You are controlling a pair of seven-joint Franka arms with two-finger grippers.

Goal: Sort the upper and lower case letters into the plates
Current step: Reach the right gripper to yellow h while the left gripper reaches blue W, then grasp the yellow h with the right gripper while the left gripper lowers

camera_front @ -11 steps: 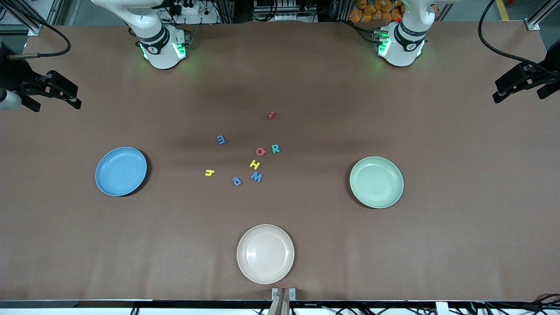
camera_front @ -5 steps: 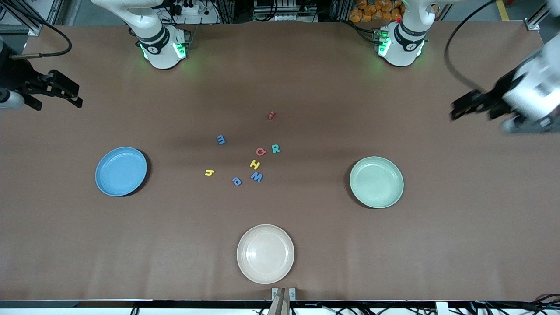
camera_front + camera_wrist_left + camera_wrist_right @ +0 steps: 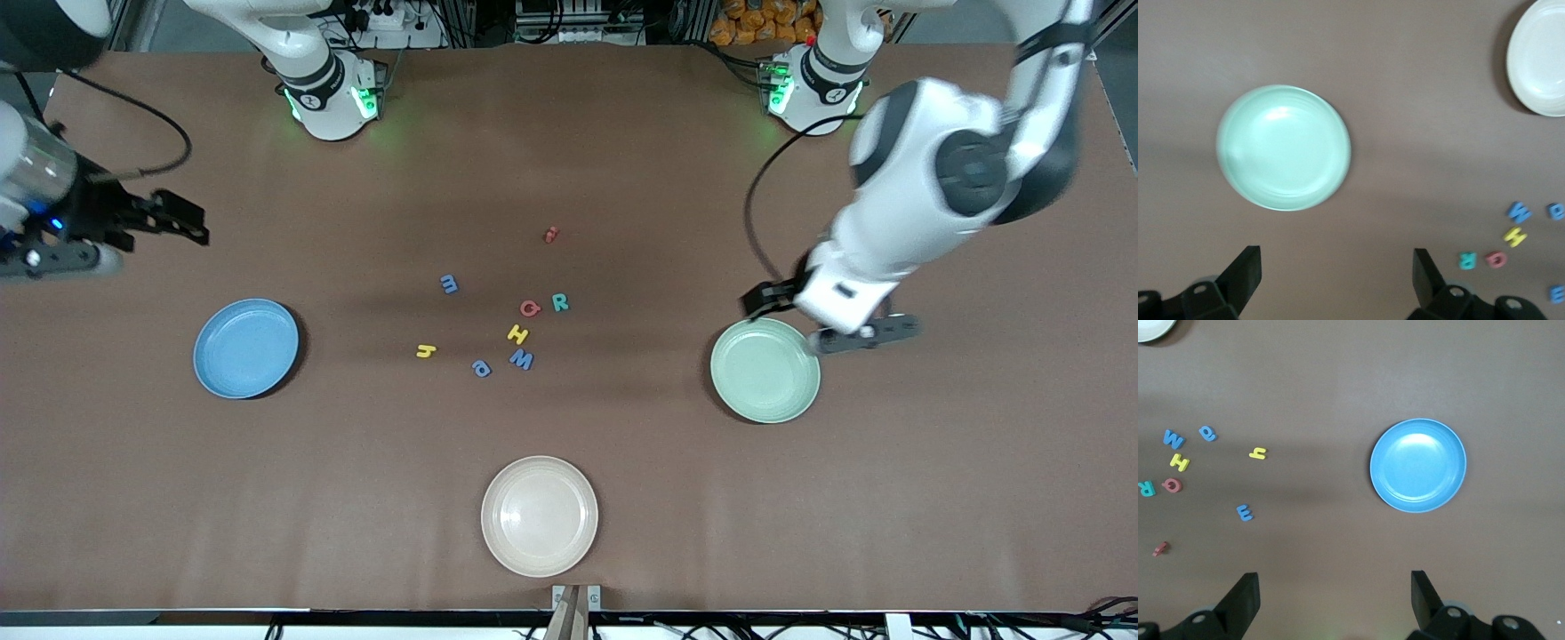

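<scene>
hovering over the green plate's rim, left pincer open; right pincer open near the surface's right-arm edge; letters mid-surface, blue plate bare.

Even overhead light, soft shadows beside the plates, left arm smeared by motion blur.

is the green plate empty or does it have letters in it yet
Empty. The green plate shows only its bare inside in both views; the letters lie on the table.
</scene>
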